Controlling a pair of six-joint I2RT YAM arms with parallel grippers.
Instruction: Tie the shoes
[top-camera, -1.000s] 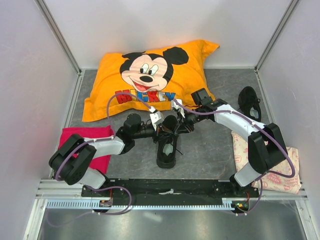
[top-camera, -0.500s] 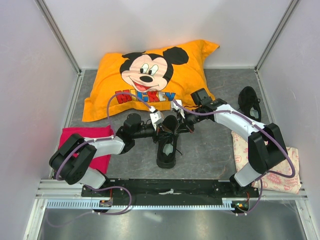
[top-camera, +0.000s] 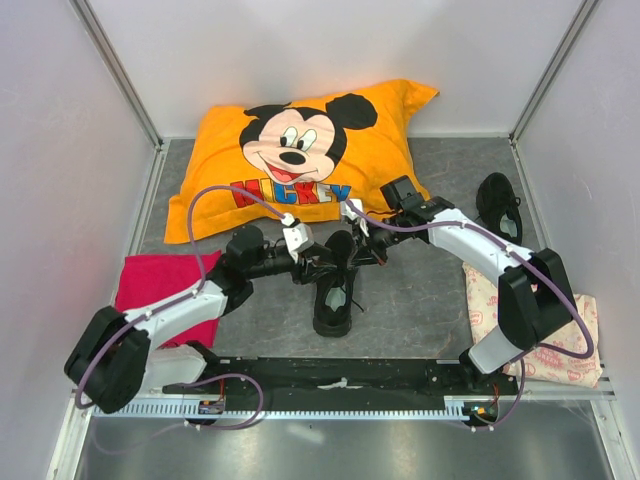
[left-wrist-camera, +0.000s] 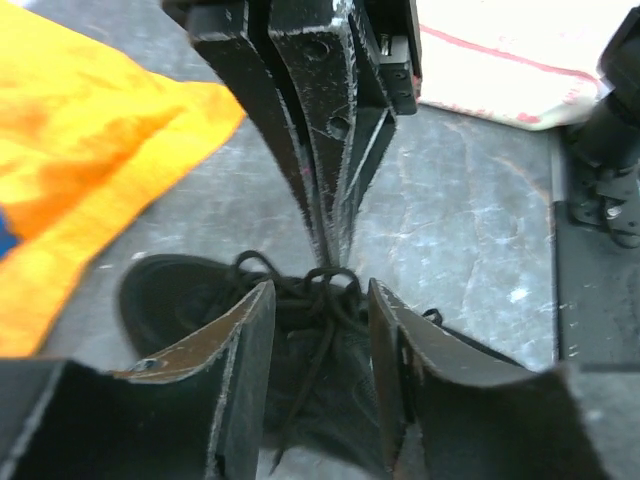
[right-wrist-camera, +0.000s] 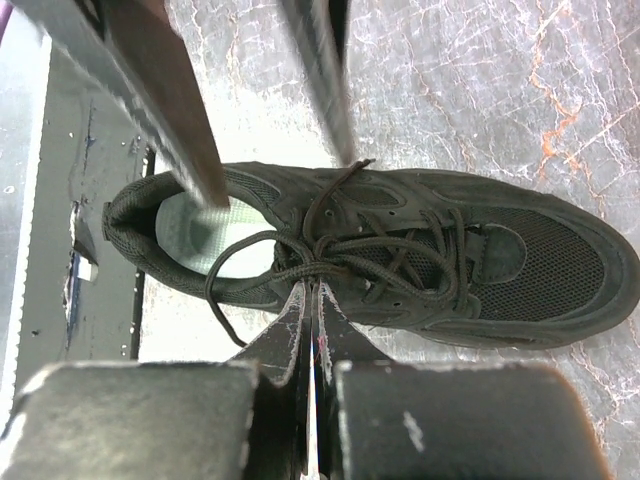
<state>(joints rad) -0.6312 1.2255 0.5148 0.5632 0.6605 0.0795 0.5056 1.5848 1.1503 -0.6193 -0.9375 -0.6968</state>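
Now, with our right hand (right-wrist-camera: 310, 288) pinched shut on the laces (right-wrist-camera: 345, 245) at its tips and our left hand (left-wrist-camera: 320, 295) half-open astride them, the black sneaker (right-wrist-camera: 500, 255) lying just beneath both, we should close on one loop only.

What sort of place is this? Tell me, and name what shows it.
Probably a lab robot test cell, not a home: white panel walls on aluminium posts, two arms bolted to a rail, and props like a Mickey pillow and black shoes.
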